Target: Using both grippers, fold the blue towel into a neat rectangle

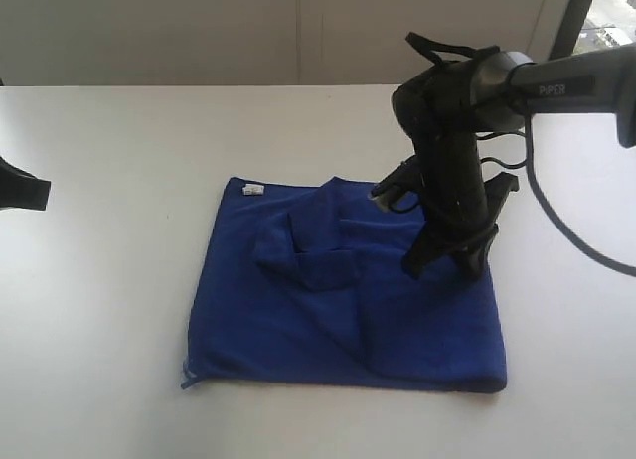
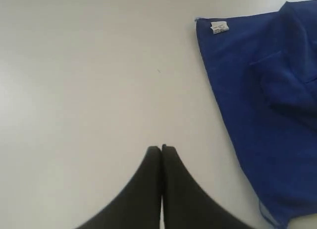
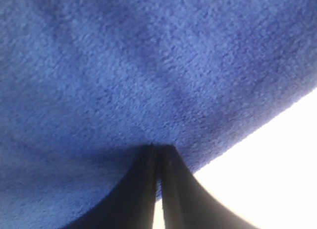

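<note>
The blue towel [image 1: 397, 320] lies spread on the white table [image 1: 99, 280], with rumpled folds across its far middle and a white label [image 1: 252, 190] at its far left corner. My right gripper [image 1: 447, 265] points down onto the towel's right side about midway between the far and near edges. In the right wrist view its jaws [image 3: 158, 148] are closed, tips sunk into the fuzzy blue towel [image 3: 124, 65] with a sliver of blue pinched between them. My left gripper [image 1: 40, 196] hangs at the far left, well off the cloth. The left wrist view shows it [image 2: 162, 148] shut and empty over bare table, beside the towel [image 2: 262, 105].
A thread tail [image 1: 187, 380] sticks out at the towel's near left corner. The right arm [image 1: 556, 81] reaches in from the upper right with looping black cables [image 1: 556, 221]. A pale wall [image 1: 199, 32] stands behind the table's far edge.
</note>
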You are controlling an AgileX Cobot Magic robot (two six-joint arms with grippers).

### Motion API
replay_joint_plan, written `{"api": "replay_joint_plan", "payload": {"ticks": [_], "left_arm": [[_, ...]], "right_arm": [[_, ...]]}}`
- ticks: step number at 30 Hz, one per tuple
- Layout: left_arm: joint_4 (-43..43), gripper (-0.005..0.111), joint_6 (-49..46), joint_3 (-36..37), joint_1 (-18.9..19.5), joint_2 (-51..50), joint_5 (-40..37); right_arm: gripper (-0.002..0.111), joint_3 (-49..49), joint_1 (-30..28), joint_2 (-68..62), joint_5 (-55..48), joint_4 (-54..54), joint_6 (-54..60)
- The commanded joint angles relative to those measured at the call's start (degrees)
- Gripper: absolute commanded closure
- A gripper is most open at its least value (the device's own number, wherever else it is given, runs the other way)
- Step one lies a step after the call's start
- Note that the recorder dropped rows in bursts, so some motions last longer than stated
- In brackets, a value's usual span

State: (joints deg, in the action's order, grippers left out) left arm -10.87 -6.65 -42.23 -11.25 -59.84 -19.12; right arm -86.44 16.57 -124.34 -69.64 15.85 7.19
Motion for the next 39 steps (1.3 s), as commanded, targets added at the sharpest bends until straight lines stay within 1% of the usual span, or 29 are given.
{"api": "replay_joint_plan", "payload": {"ticks": [1, 3, 7, 9, 11, 13, 14, 17, 19, 20, 24, 27, 33, 39], "left_arm": [[-0.7, 0.107, -0.2, -0.4, -0.4, 0.5, -0.9], [-0.8, 0.107, -0.2, -0.4, -0.4, 0.4, -1.2], [-1.0, 0.107, -0.2, -0.4, -0.5, -1.1, -1.6], [-1.1, 0.107, -1.4, -0.5, -1.4, -2.5, -2.3], [-2.1, 0.107, -2.8, -0.6, -2.9, -4.7, -2.5], [-2.5, 0.107, -4.7, -1.7, -4.5, -7.6, -4.7], [-2.6, 0.107, -5.5, -2.4, -5.1, -9.3, -6.1], [-5.3, 0.107, -9.1, -5.5, -6.2, -14.3, -11.9], [-10.0, 0.107, -14.2, -7.1, -6.2, -17.5, -16.2], [-12.1, 0.107, -16.5, -7.7, -6.2, -18.6, -18.3], [-22.9, 0.107, -27.5, -9.4, -6.2, -22.0, -23.3], [-27.6, 0.107, -31.0, -10.1, -6.2, -23.3, -25.4], [-28.8, 0.107, -31.1, -10.4, -6.2, -23.5, -25.6], [-29.2, 0.107, -31.3, -10.4, -6.2, -23.5, -25.5]], "right_arm": [[0.103, 0.9, -0.6, 2.4, -0.3, 1.1, 1.1], [0.103, 0.9, -0.6, 4.5, -0.3, 1.1, 1.4], [0.103, 0.9, -0.6, 8.3, 2.9, 1.5, 1.8], [0.103, 0.9, -0.6, 10.0, 4.2, 1.1, 3.4], [0.103, 0.9, -0.6, 11.7, 5.9, -2.9, 6.8], [0.102, 0.9, -0.6, 12.6, 7.2, -10.2, 14.5], [0.101, 0.9, -0.6, 12.8, 7.2, -14.8, 20.2], [0.093, 1.4, -0.6, 12.9, 6.8, -27.2, 36.2], [0.087, 2.7, -0.6, 12.9, 7.1, -31.7, 43.7], [0.085, 3.3, -0.6, 12.9, 7.7, -31.8, 46.4], [0.083, 5.2, -0.6, 12.9, 11.0, -31.3, 51.4], [0.083, 6.2, -0.6, 12.9, 13.8, -31.4, 55.5], [0.083, 8.2, -0.6, 12.8, 19.1, -31.8, 55.6], [0.083, 9.2, -0.6, 12.3, 20.1, -32.3, 55.6]]}}
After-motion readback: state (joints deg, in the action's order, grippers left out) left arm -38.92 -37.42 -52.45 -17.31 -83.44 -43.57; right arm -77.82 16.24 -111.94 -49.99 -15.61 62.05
